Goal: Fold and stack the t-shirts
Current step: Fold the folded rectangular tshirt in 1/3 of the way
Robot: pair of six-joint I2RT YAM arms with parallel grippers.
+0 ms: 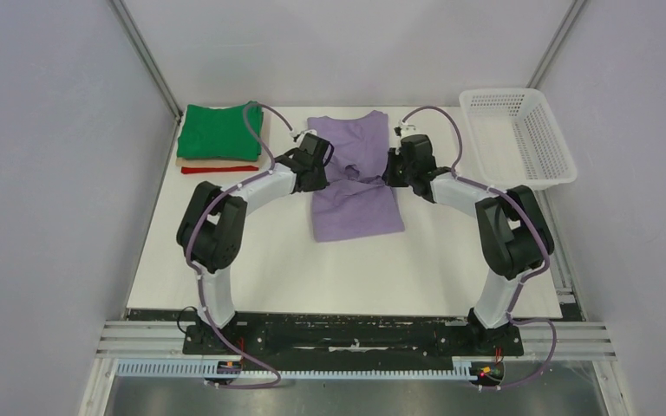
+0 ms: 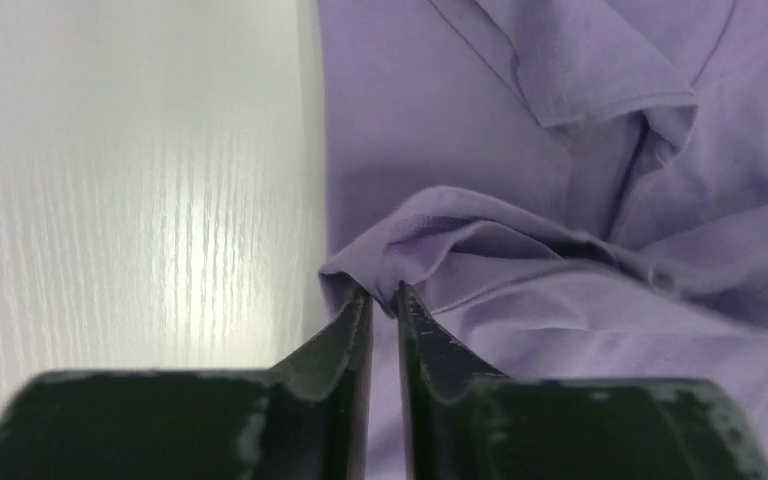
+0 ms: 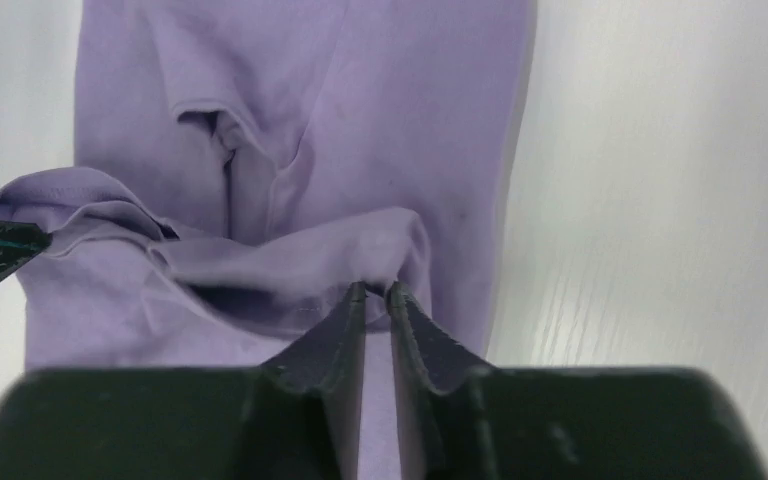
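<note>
— Where's the shirt [image 1: 355, 212]?
— Mid-bench [image 1: 355, 277], lying lengthwise between the two arms. The stack [image 1: 221, 139], green on tan on red, sits at the far left, well apart from it.
— And the arms?
— The left end effector [image 2: 385, 296] is opening at the shirt's left edge, about halfway along. The right end effector [image 3: 376, 292] is opening at the right edge opposite. Each has a small ridge of cloth raised at its tips.
— A cross fold, I'd guess.
— Looks it. To do it well, they should travel together and level, with the cloth between them taut so the bunched middle smooths out.
— And the landing?
— Line the carried edge up square with the layer beneath, lower it till it lies flat, then let go. Dropping early would likely leave that bunch creased in.
</note>
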